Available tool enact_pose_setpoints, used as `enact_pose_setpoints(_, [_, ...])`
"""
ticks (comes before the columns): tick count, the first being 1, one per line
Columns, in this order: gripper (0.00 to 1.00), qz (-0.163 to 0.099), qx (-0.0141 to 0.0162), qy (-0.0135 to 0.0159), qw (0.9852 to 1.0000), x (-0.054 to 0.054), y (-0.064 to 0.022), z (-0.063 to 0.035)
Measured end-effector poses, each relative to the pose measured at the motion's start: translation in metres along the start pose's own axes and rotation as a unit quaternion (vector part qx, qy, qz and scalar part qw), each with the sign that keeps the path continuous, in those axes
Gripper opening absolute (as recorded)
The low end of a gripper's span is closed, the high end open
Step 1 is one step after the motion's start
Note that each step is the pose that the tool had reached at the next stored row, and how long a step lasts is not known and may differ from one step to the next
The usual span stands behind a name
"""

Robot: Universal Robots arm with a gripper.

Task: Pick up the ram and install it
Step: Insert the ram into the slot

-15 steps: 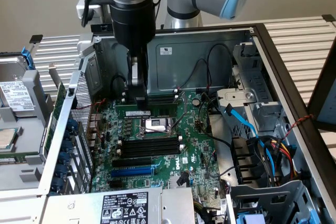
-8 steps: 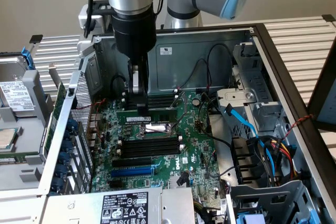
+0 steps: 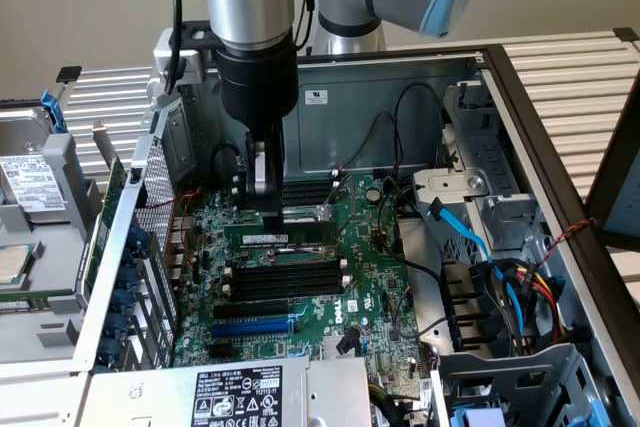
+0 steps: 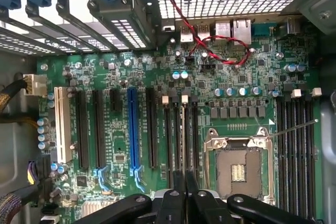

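The ram (image 3: 300, 236) is a thin green stick with a white label. It hangs on edge above the green motherboard (image 3: 370, 287) inside the open computer case. My gripper (image 3: 268, 215) hangs straight down over the middle of the ram, fingertips gripping its top edge. In the wrist view my gripper (image 4: 181, 182) is shut, its black fingers pressed together over a bank of black memory slots (image 4: 181, 135).
More black memory slots (image 3: 285, 282) and a blue slot (image 3: 255, 327) lie nearer the camera. The bare processor socket (image 4: 239, 169) sits beside the gripper. Blue and black cables (image 3: 470, 242) crowd the drive cage on the exterior view's right. Metal case walls (image 3: 400, 67) surround the board.
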State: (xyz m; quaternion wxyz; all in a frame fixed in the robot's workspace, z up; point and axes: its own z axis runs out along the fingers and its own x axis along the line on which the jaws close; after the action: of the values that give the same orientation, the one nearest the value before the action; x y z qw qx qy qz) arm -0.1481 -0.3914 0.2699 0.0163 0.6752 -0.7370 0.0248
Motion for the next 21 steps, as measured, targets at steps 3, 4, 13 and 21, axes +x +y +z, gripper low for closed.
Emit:
enact_pose_setpoints(3, [0.12, 0.0, -0.0008, 0.0, 1.0, 0.0, 0.0001, 0.005])
enact_pose_setpoints(4, [0.12, 0.0, -0.0015, 0.0001, 1.0, 0.0, 0.0, 0.0054])
enact_pose_setpoints(13, [0.12, -0.001, -0.0057, 0.0004, 1.0, -0.001, 0.0002, 0.0152])
enact_pose_setpoints(21, [0.12, -0.002, -0.0073, 0.0005, 1.0, 0.0, 0.0, 0.0165])
